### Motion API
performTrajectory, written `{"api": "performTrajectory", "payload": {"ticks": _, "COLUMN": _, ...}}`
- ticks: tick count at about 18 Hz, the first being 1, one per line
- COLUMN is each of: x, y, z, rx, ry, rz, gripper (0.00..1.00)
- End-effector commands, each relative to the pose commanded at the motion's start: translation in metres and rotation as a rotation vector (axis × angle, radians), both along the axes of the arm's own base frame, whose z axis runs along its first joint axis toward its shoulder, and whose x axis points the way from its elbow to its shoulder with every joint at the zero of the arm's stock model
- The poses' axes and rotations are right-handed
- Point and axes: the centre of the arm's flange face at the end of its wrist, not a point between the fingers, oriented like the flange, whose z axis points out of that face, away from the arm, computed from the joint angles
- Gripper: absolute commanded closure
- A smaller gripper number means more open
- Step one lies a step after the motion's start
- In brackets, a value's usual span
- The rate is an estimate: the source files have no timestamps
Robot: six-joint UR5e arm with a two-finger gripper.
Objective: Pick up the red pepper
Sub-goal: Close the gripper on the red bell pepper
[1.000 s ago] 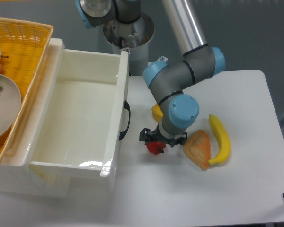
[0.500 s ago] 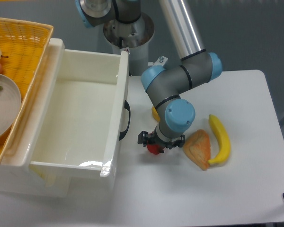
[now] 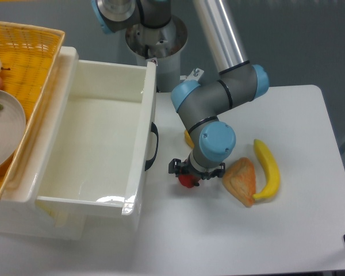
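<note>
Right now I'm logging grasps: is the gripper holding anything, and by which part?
Cannot be told. The gripper sits directly over the small glossy red pepper, hiding its top and the fingertips, so contact is unclear.

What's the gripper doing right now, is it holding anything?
Gripper: right over the red pepper; open or closed cannot be told from this view.

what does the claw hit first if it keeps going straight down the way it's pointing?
The red pepper. The claw points down at the table with the pepper directly beneath it, mostly hidden by the wrist. Whether they already touch can't be judged from this overhead view.
</note>
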Motion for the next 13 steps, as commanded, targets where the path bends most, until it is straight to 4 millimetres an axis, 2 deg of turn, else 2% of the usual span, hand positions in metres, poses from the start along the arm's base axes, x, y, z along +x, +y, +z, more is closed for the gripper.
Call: {"api": "performTrajectory", "payload": {"ticks": 13, "x": -0.0001, "y": 0.0005, "z": -0.0055, "rx": -0.009, "ry": -0.001, "rz": -0.003, "gripper": 0.00}}
